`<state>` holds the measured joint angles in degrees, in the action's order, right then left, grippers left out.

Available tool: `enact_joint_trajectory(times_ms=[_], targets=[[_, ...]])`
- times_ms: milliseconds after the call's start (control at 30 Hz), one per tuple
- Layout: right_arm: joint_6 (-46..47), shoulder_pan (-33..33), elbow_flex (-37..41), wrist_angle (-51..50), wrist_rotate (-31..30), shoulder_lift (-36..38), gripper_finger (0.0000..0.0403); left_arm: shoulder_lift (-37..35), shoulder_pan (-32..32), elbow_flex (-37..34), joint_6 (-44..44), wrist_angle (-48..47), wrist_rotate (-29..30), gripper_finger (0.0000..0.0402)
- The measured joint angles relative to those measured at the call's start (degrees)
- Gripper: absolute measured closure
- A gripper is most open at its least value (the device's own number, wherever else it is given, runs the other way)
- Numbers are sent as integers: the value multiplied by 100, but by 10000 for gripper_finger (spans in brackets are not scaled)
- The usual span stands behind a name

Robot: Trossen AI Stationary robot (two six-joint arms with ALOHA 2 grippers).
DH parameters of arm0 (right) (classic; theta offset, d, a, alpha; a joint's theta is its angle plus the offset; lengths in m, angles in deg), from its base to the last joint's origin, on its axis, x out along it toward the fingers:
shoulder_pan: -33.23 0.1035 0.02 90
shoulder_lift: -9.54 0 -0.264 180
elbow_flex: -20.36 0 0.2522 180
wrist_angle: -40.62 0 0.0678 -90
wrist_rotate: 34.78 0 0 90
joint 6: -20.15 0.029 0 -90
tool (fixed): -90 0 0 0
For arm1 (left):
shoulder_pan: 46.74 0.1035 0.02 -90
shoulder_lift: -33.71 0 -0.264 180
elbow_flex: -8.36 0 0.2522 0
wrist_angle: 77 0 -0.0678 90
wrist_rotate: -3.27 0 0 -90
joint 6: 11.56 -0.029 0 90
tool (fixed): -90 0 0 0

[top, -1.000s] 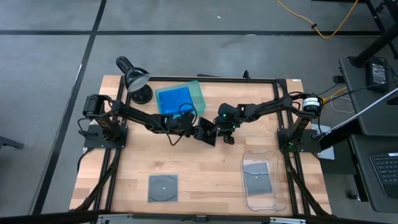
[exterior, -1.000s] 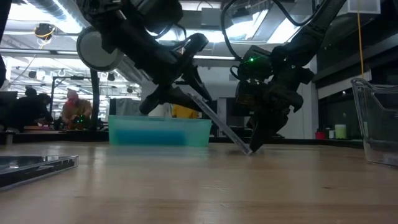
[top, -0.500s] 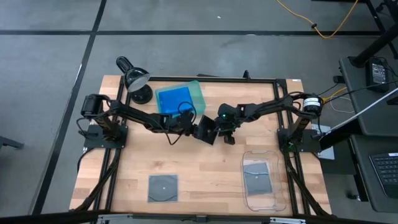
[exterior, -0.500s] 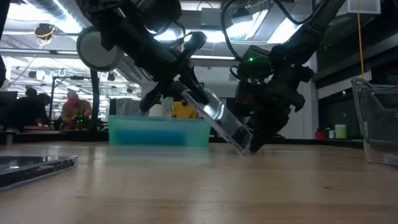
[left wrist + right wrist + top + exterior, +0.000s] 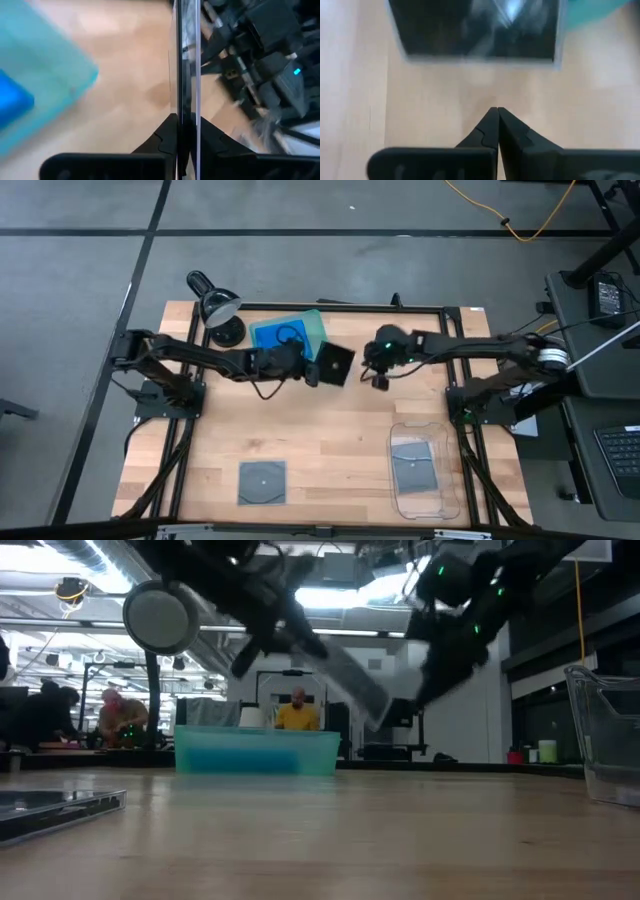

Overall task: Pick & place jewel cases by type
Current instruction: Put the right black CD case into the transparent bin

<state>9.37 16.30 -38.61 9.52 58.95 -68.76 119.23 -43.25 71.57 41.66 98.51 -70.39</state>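
While left end effector (image 5: 312,370) lifts black case (image 5: 335,364) tilted, right end effector (image 5: 378,376) hovers beside, shut.

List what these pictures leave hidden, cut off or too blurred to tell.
- Low view: the lifted jewel case and both arms are smeared by motion; the left tool's grip point is lost.
- High view: the left arm covers part of the blue cases in the green tray, so their count is unclear.
- Right wrist view: the shut right tool shows, but the case's far edge is cut off.
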Motion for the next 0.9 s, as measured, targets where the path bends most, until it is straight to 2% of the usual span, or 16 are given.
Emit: enact_joint_trajectory(times_ms=[133,267,467,733,900], targets=[[66,-165,-11,311,149,683,395,-562,38,5,-525,11,325,379],[508,-362,-15,562,565,1253,390,-1066,37,2,-987,-44,639,379],[1091,-527,-15,762,1273,1841,359,-1611,-26,2,-1538,-51,838,379],[2322,-540,-17,1825,2009,1998,268,-1777,-242,2,-1776,-44,859,379],[3035,-540,-22,2371,2041,1850,195,-1777,-407,0,-2131,339,892,379]])
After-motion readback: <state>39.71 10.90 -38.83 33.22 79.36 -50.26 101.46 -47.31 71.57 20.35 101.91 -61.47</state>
